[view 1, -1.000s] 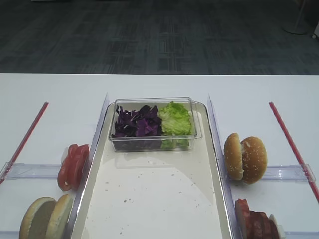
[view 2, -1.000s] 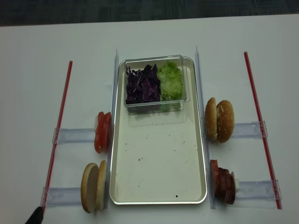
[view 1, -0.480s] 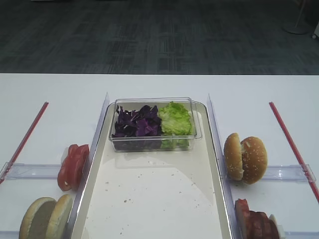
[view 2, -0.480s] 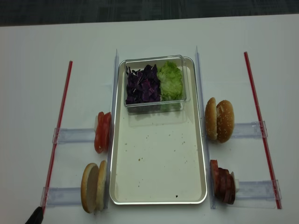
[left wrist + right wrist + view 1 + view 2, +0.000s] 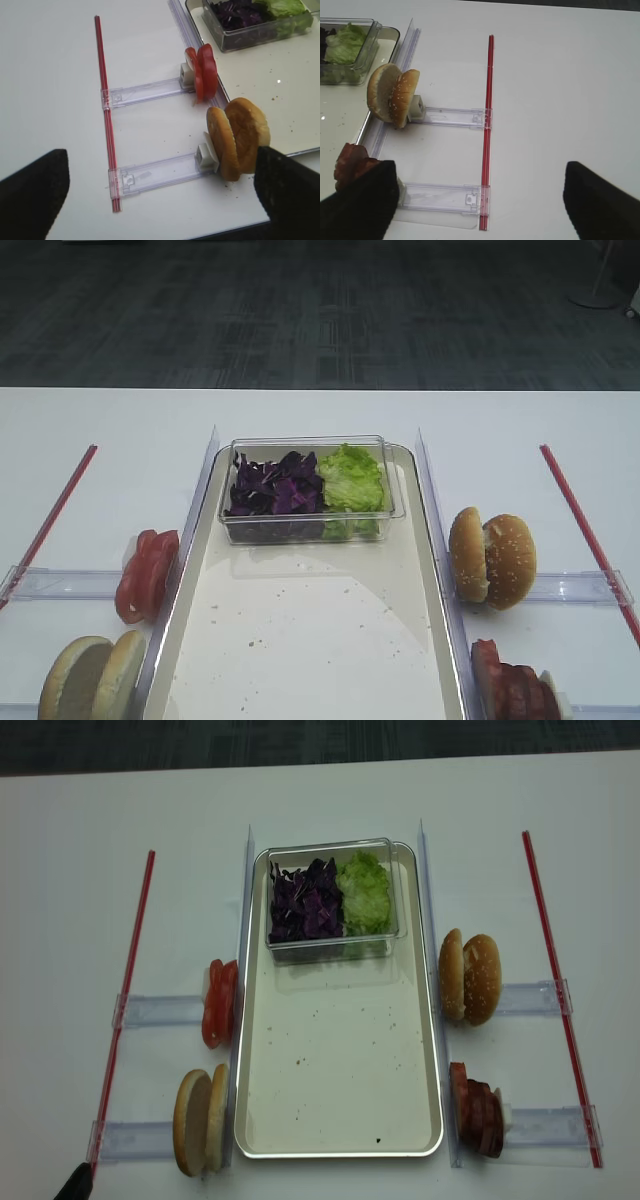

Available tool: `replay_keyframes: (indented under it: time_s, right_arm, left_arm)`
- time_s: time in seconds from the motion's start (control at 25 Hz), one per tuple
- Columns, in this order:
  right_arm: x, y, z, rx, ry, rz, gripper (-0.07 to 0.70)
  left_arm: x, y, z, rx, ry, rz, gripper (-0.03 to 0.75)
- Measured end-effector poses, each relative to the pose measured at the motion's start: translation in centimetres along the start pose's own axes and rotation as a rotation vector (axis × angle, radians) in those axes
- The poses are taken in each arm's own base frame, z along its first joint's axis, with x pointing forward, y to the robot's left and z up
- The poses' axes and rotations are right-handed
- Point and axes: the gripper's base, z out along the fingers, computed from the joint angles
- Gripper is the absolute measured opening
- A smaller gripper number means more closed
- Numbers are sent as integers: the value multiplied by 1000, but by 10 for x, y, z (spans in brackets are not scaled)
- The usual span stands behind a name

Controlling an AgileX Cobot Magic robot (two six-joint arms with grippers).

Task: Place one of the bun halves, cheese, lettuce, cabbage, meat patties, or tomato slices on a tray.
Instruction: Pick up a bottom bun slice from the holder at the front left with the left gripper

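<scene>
Left wrist view: bun halves [image 5: 239,138] stand between widely spread left jaws, untouched.

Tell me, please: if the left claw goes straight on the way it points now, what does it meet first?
Probably the bare table top, left of the plain bun halves standing on edge at the clear holder; they sit nearest, just ahead between the open left claw fingers, right of centre. Depth is unclear.
</scene>
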Motion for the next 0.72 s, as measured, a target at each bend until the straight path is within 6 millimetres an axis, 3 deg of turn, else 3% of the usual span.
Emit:
replay_keyframes:
  time_s: [0.72]
  right_arm:
    - [0,0,0,0,0,0,678]
  left_arm:
    - [0,0,0,0,0,0,692]
